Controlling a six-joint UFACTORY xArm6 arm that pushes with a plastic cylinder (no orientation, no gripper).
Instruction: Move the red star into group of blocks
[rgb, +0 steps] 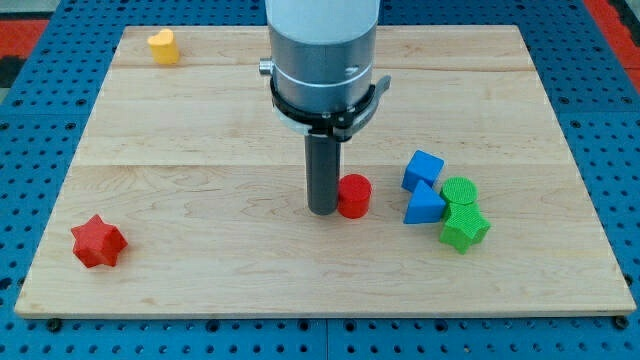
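The red star (97, 242) lies near the board's lower left corner. My tip (322, 210) stands mid-board, touching or just left of a red cylinder (354, 196). The group of blocks is at the view's right: a blue cube (423, 169), a blue triangular block (424, 205), a green cylinder (460, 191) and a green block (464, 229), close together. The red star is far to the left of my tip and of the group.
A yellow heart-shaped block (163, 46) sits near the board's top left corner. The wooden board (200, 140) rests on a blue pegboard surface (20, 200). The arm's grey body (320, 50) hangs over the board's top middle.
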